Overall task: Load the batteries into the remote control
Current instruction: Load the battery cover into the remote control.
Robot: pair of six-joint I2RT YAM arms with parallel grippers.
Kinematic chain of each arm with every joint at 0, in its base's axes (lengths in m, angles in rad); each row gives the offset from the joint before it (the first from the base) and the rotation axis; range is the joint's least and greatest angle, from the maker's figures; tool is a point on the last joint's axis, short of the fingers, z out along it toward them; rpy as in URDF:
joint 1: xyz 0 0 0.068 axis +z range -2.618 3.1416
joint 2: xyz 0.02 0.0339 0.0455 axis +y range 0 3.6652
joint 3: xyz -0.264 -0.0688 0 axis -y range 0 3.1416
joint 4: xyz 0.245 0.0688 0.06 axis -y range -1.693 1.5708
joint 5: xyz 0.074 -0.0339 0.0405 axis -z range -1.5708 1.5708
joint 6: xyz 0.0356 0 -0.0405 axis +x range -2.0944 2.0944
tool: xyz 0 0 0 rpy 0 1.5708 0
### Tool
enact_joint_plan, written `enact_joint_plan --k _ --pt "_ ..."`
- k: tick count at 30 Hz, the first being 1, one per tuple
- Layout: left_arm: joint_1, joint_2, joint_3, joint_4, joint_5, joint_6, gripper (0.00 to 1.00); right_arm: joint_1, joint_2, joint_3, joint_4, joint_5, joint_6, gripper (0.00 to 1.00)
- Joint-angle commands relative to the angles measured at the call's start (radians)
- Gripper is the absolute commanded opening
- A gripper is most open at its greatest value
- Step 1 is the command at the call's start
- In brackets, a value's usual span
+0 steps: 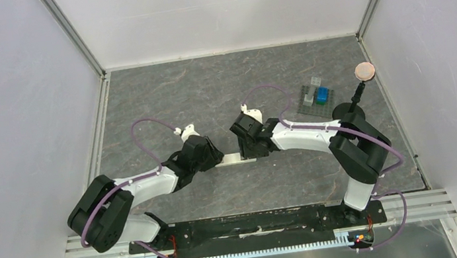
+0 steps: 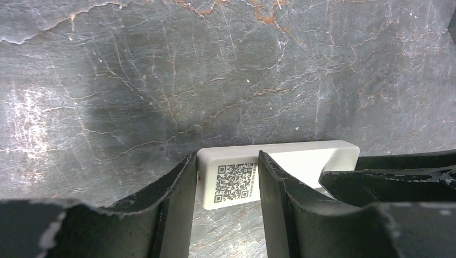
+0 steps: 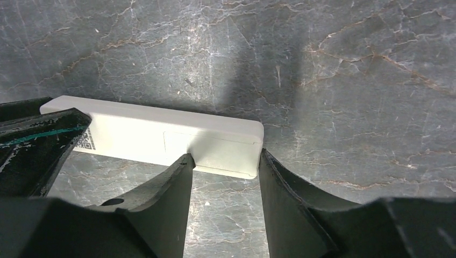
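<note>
Both sets of fingers stand parted rather than clamped, left fingers [image 2: 172,201] at the sticker end and right fingers [image 3: 161,201] at the cover end of the remote control [image 1: 234,159], back-up at mid-tabletop [image 1: 207,92]: probably light, stiff, slick plastic, best pinched across its narrow sides

Filling the middle of the overhead frame is the table [image 1: 207,92], a dark grey slab marbled with pale and rust-coloured veins, and both close views show those veins sharply. Upper right now: a grey square plate [image 1: 328,108] lies flat there, with a blue block [image 1: 322,94] on it and a pale grey block [image 1: 315,81] at its far edge. Just right of that, a round pinkish disc [image 1: 365,71] sits atop a thin black stalk [image 1: 358,93]. Plain white walls [image 1: 12,131] close in the left, right and top of the frame, with metal posts [image 1: 72,33] at the corners.
</note>
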Motion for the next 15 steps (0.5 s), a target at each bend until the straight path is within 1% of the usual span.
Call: enact_joint_plan --k 1,5,7,10,12,15 --pt "-0.036 0.044 -0.040 0.058 0.240 -0.016 0.49 0.079 0.186 -0.053 0.101 -0.004 0.082 0.48" --pt "-0.036 0.055 -0.053 0.105 0.289 -0.012 0.49 0.086 0.195 -0.067 0.172 -0.042 0.127 0.48" --pt "-0.036 0.062 -0.056 0.132 0.315 -0.004 0.49 0.091 0.202 -0.052 0.175 -0.033 0.140 0.52" --pt "-0.036 0.071 -0.054 0.151 0.344 0.016 0.49 0.092 0.222 -0.015 0.183 -0.058 0.133 0.53" --pt "-0.036 0.060 -0.053 0.148 0.336 0.024 0.49 0.092 0.217 -0.004 0.178 -0.041 0.120 0.55" --pt "-0.036 0.016 -0.028 0.077 0.264 0.039 0.51 0.080 0.165 -0.004 0.153 0.017 0.088 0.60"
